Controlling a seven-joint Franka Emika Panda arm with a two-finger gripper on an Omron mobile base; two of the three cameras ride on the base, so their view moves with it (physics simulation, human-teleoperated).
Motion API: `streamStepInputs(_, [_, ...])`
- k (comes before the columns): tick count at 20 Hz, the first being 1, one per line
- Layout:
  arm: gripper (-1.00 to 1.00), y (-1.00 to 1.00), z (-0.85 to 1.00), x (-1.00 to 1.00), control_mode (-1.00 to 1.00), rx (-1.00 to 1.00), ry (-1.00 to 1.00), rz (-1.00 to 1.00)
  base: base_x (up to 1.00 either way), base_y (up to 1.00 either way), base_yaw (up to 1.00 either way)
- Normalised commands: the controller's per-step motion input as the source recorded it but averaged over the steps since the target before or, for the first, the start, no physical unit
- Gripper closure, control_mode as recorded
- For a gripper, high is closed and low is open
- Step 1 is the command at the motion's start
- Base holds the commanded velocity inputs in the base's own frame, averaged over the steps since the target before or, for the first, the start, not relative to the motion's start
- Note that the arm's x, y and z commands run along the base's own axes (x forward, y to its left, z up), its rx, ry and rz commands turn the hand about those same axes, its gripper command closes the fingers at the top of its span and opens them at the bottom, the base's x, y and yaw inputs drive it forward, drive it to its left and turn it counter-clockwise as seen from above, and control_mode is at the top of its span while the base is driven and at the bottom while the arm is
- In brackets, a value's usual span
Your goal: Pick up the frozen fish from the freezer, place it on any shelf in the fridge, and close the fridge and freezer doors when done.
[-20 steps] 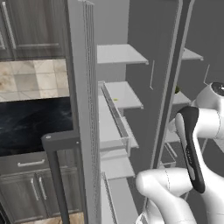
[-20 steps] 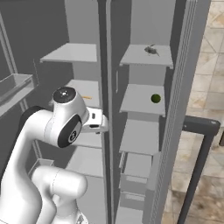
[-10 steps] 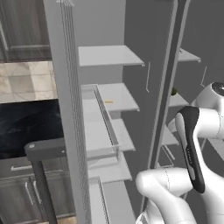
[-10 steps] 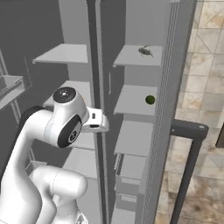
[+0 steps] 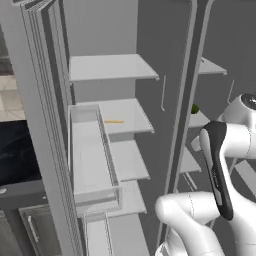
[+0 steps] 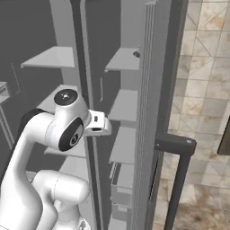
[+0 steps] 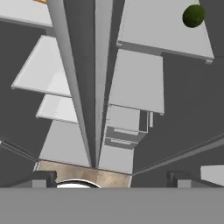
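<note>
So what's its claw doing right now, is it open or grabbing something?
Gripper: open and holding nothing; its two finger tips stand wide apart, facing the divider between the fridge and freezer shelves.

flat, even rendered lighting with no visible source, dim dark grey interior walls against pale shelves (image 5: 110,66), no glare, soft faint shadows under shelf edges, slightly coarse low-resolution edges, brighter tiled floor (image 6: 202,117) at right, no edge distortion

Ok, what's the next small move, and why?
Probably lift and turn the open gripper toward the top freezer shelf: the tiny dark grey fish lies there, while the hand points down past the small green ball.
</note>
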Motion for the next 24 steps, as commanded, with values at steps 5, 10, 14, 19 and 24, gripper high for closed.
streamStepInputs(5, [-1.0,0.0,0.0,0.0,1.0,0.0,0.0,0.0,0.14,-0.48,0.0])
streamStepInputs(10, [-1.0,0.0,0.0,0.0,1.0,0.0,0.0,0.0,0.17,-0.36,0.0])
streamStepInputs(14, [-1.0,0.0,0.16,0.05,-1.0,0.0,-0.14,-0.05,0.11,-0.01,-0.04])
streamStepInputs(19, [-1.0,0.03,0.59,0.08,-1.0,-0.07,-0.48,-0.07,0.0,0.0,0.0])
streamStepInputs(24, [-1.0,0.0,0.73,0.2,-1.0,-0.09,-0.44,-0.01,0.0,0.0,0.0])
